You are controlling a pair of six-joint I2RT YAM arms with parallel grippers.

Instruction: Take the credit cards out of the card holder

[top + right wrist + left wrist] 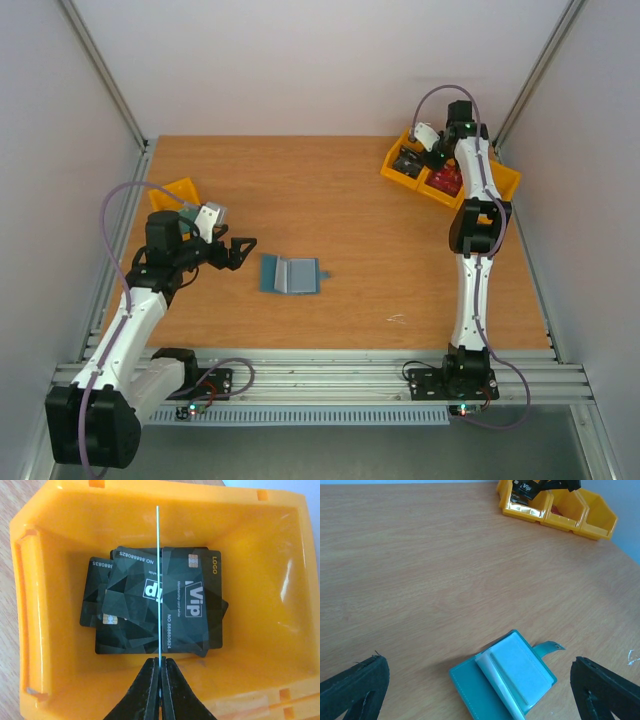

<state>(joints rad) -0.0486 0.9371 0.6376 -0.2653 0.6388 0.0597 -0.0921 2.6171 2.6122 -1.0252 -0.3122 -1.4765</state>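
So the card holder (290,274) is lying open on the bench (340,200), a bit left of centre in the top view, pale lining up and its strap (325,274) poking out to the right. The left pincer (242,253) sits just to its left, jaws spread wide, gripping nothing. Up in the upper right, the right pincer (160,670) is clamped tight on a thin card (157,570) seen edge-on, over a yellow bin (260,545) holding a pile of black VIP cards (187,605).

"Vip", "LOGO" and numbers beginning "NO 8888" are printed on black cards (187,605) in the yellow bin (260,545) at the desk (330,190) far-right corner.
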